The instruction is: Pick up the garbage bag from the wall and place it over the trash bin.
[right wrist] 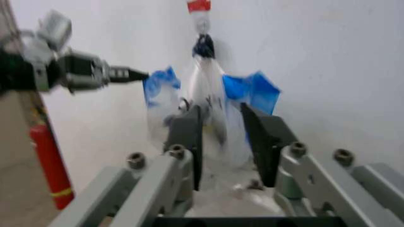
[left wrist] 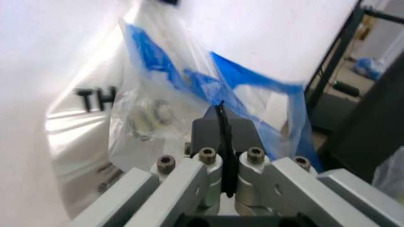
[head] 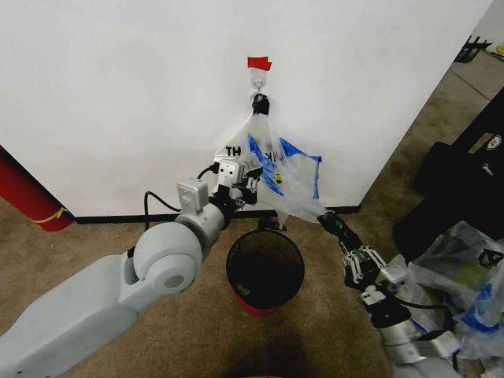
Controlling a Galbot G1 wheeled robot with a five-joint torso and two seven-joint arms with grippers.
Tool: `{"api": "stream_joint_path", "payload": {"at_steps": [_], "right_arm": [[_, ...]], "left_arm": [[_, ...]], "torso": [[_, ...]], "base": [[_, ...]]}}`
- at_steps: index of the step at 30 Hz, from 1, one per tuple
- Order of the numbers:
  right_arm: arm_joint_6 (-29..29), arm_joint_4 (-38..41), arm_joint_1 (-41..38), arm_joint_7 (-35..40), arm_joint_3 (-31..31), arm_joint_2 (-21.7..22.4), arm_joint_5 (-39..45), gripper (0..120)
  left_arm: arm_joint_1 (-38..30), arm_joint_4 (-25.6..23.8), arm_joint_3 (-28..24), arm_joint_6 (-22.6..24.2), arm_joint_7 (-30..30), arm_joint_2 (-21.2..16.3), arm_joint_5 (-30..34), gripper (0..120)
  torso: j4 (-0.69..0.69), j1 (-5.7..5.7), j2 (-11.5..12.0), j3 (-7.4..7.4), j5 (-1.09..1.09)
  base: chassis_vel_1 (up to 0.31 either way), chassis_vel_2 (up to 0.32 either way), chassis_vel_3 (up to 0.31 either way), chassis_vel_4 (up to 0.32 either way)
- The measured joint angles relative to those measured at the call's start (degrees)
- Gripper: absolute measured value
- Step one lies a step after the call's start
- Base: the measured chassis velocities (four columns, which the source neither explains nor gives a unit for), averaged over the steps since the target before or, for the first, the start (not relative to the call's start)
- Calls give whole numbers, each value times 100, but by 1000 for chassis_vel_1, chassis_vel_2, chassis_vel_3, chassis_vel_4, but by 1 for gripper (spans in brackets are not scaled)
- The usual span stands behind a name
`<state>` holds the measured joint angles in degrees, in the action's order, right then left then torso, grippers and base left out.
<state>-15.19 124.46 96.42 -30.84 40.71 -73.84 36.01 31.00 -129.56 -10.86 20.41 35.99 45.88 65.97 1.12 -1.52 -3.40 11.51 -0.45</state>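
Up on the wall (head: 118,94), the garbage bag (head: 276,169) hangs by its knotted handles from a small metal hook (head: 259,79) just under a strip of red tape (head: 259,63). Its long axis runs roughly up and down, narrow end at the hook and the wide body fanning out below, with the lower right corner drawn out toward the near right. Blue patches, a small yellow face and black letters show on the plastic.

The left gripper (head: 250,179) reaches in from the near left and meets the left side of the bag about halfway down. In the left wrist view its two dark fingers (left wrist: 239,130) are pressed together with only a thin seam between them, right against the plastic, so they appear closed on a fold of the bag, though the pinched film itself is hard to make out.

The right gripper (head: 327,219) comes up from the near right to the bag's lower right corner. In the right wrist view its fingers (right wrist: 188,137) stand moderately apart with the crinkled plastic lying between them, not squeezed.

The trash bin (head: 265,270), black mesh with a red base, stands upright on the carpet (head: 94,236) directly below the bag, between the two arms and nearer than the wall. A red cylinder (head: 27,197) stands upright at the far left by the baseboard.
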Motion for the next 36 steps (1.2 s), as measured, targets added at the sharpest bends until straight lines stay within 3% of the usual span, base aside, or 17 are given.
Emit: {"api": "stream_joint_path", "payload": {"at_steps": [2, 8, 18, 22, 33, 36], "right_arm": [[100, -8, -61, -61, 86, 84, 270, 30], [524, -427, -615, 40, 273, 572, 1373, 55], [594, -1153, -1523, 221, -367, 1013, 1105, 88], [591, -1644, -2215, 382, -1021, 1169, 800, 99], [417, -2330, -3352, 757, -2102, 1098, -142, 100], [363, -2571, -3686, 794, -2445, 1025, -488, 90]], "left_arm": [[81, -10, 94, -16, -9, -8, 13, 0], [447, -39, 463, -88, -78, -68, 20, 0], [519, -15, 491, -92, -66, -35, -34, 0], [519, -57, 496, -90, -49, -74, -33, 0], [485, -127, 519, -77, -21, -160, -7, 0], [470, -139, 517, -68, -4, -164, 2, 0]], "torso": [[0, 0, 0, 0, -1], [-1, -1, 0, 0, 0], [-1, -1, 0, 1, 0], [-2, -1, 0, 1, 1], [-2, -1, 1, 1, -2], [-1, -1, 1, 1, -2]], "base": [[0, 0, 0, 0], [0, 0, 0, 0], [0, 0, 0, 0], [0, 0, 0, 0], [0, 0, 0, 0], [0, 0, 0, 0]]}}
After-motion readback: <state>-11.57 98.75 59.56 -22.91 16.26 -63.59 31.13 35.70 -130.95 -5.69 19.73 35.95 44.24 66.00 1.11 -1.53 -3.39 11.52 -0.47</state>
